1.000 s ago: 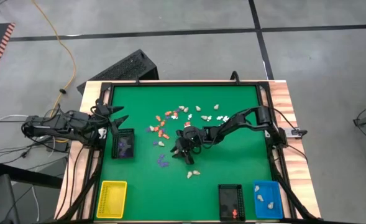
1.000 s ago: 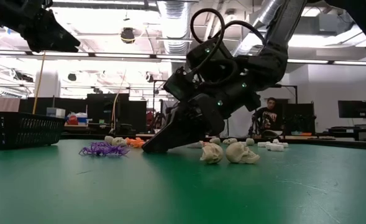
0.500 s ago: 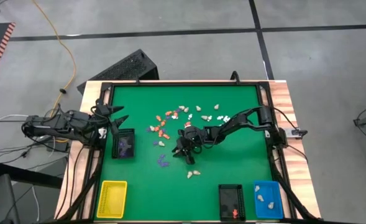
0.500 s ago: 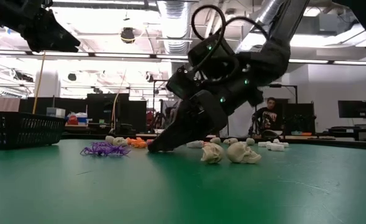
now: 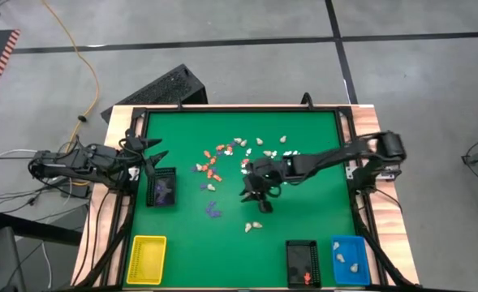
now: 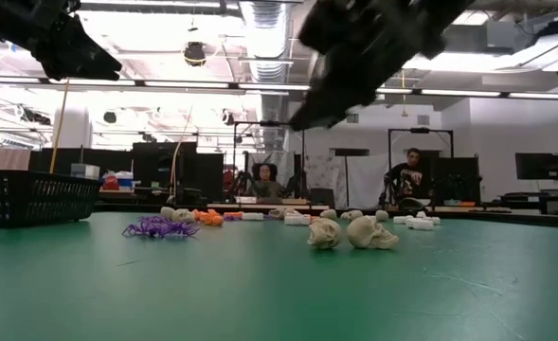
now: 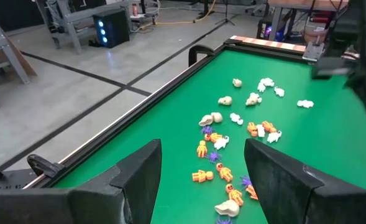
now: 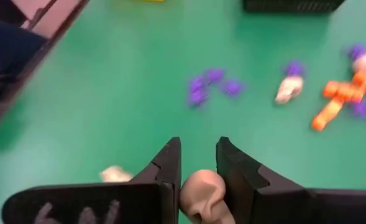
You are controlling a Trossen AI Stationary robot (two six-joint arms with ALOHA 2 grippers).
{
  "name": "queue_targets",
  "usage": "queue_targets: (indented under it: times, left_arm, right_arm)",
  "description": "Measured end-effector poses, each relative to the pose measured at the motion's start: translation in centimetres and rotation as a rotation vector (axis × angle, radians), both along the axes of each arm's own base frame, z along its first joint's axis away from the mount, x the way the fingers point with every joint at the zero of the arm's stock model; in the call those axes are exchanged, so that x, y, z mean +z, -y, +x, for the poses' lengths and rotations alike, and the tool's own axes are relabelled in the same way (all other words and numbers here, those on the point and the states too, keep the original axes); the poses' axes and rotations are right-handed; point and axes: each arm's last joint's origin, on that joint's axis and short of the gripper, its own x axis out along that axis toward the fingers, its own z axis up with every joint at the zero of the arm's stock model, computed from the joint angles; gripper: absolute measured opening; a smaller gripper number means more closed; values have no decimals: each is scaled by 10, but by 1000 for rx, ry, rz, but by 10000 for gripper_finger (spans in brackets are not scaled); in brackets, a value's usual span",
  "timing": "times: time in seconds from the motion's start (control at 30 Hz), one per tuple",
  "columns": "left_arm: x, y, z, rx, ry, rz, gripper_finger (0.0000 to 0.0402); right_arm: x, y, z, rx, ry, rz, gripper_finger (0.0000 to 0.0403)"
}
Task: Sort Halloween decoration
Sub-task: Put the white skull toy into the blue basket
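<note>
The Halloween decoration lies as many tiny figurines (image 5: 239,152) on the green mat: orange, white, cream and purple. Purple ones (image 5: 213,212) and a cream one (image 5: 252,227) lie nearer the front. Two cream skulls (image 6: 347,232) show in the low view. My right gripper (image 5: 253,197) hangs above the mat's middle, shut on a cream skull figurine (image 8: 201,193). My left gripper (image 5: 152,151) waits open at the table's left edge, its fingers (image 7: 142,180) wide apart. My right gripper pinches the cream skull's two sides (image 8: 200,185) between its two fingers. The fingers slant down from the table's right side. The skull is lifted clear of the mat.
A black tray (image 5: 161,188) with purple figurines stands at the left. Along the near edge stand a yellow tray (image 5: 145,259), a black tray (image 5: 301,264) with an orange figurine and a blue tray (image 5: 350,261) with pale ones. A black frame rims the mat.
My right gripper has risen from the mat, where its fingertips stood among the figurines, and has drawn a little toward the table's right edge. The cream skull has come up with it. The other figurines lie as before.
</note>
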Motion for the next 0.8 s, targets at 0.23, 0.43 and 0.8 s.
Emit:
queue_targets:
  times: [0.23,0.43,0.8]
  left_arm:
    - [0,0,0,0,0,0,221]
    - [0,0,0,0,2,0,221]
    - [0,0,0,0,2,0,221]
  right_arm:
    - [24,-35,-58,-94,-302,73,97]
    - [36,-72,-109,-227,-521,131,97]
    - [38,-131,-178,-439,-772,247,97]
